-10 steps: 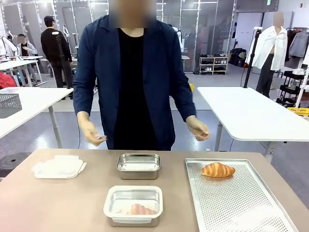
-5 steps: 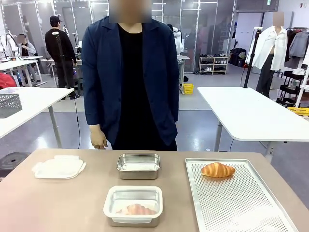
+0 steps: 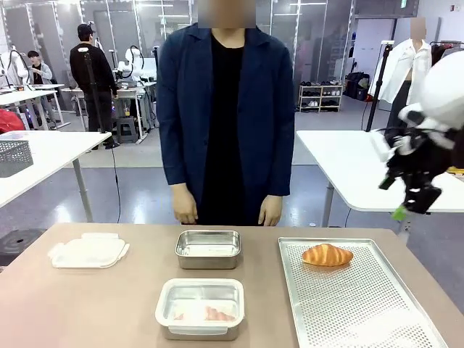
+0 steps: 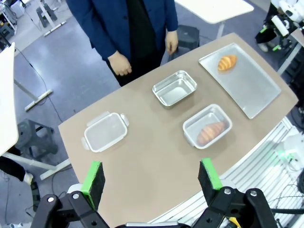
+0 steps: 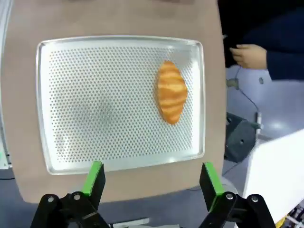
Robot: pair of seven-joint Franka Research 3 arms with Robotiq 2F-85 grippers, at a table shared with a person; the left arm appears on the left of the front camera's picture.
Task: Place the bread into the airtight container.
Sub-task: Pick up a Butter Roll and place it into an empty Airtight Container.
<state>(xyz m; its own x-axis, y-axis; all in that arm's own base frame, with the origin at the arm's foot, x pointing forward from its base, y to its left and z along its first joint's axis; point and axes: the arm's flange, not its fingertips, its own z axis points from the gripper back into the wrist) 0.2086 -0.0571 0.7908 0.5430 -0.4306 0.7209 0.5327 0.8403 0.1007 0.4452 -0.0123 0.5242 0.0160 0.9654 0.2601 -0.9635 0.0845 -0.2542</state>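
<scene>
A golden croissant, the bread (image 3: 327, 254), lies at the far end of the perforated metal tray (image 3: 362, 312) on the right. The airtight container (image 3: 200, 308), steel with a clear lid on, stands at the front middle with another croissant inside. My right gripper (image 3: 406, 206) hangs open high above the tray's right edge. In the right wrist view it (image 5: 152, 178) looks straight down on the tray (image 5: 95, 95) and the bread (image 5: 171, 91), with nothing between its fingers. My left gripper (image 4: 152, 178) is open, high over the table's near left side, far from the container (image 4: 208, 127).
An empty steel box (image 3: 208, 248) sits behind the airtight container. A clear lid with clips (image 3: 88, 251) lies at the far left. The person stands at the far edge with both hands (image 3: 270, 213) hanging by the table.
The person has shifted to the right and lowered both hands to the table's edge. My right arm has come into the front view at the upper right.
</scene>
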